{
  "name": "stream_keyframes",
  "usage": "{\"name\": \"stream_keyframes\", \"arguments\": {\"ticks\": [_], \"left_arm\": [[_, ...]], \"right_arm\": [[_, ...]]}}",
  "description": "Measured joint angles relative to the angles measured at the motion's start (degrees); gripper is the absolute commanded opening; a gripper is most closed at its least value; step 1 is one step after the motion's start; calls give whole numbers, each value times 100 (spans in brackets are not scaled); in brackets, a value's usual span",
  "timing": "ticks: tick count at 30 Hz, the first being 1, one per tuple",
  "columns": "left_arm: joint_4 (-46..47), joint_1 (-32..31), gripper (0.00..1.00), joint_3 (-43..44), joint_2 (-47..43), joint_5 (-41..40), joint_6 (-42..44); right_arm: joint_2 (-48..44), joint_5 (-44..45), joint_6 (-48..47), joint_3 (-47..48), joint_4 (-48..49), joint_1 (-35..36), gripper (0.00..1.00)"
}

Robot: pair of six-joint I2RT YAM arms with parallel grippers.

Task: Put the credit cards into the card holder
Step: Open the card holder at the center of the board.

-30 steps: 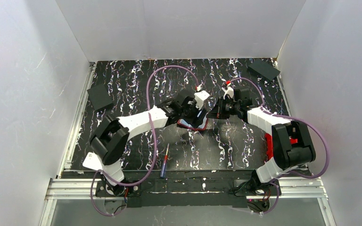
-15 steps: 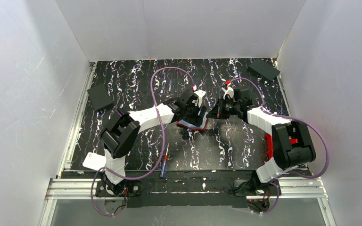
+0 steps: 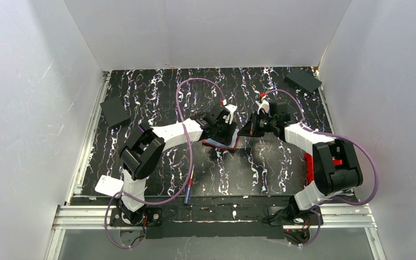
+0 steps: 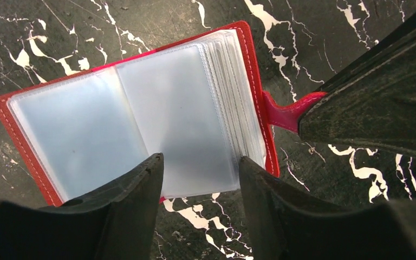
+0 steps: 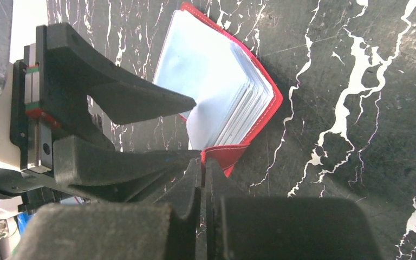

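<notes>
The card holder [image 4: 141, 114] lies open, pockets up, on the desk [image 4: 314, 32] between the two arms. It is directly beneath the left gripper [image 4: 200, 161], whose jaws are spread and hold nothing. The long axis of the opened holder runs roughly parallel to the line joining the left fingertips, and its stack of clear sleeves [image 4: 233, 92] lies on the side toward the right gripper [image 5: 203, 165]. The right jaws are pressed together on the red closure tab [image 5: 222, 154] projecting from that side, which anchors the holder, so the left arm is judged the free one to bring a card.
</notes>
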Motion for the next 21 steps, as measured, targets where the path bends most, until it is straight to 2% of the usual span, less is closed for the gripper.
{"name": "stream_keyframes", "arguments": {"ticks": [4,9,17,21], "left_arm": [[-15,-11,35,0,0,-96,-28],[-13,-4,26,-2,-4,-247,-33],[114,140,25,-251,-192,-407,-48],[131,201,30,-293,-260,-411,-76]], "right_arm": [[0,9,-2,0,-4,0,1],[0,11,-4,0,-4,0,1],[0,7,-22,0,-79,0,1],[0,-22,-22,0,-85,0,1]]}}
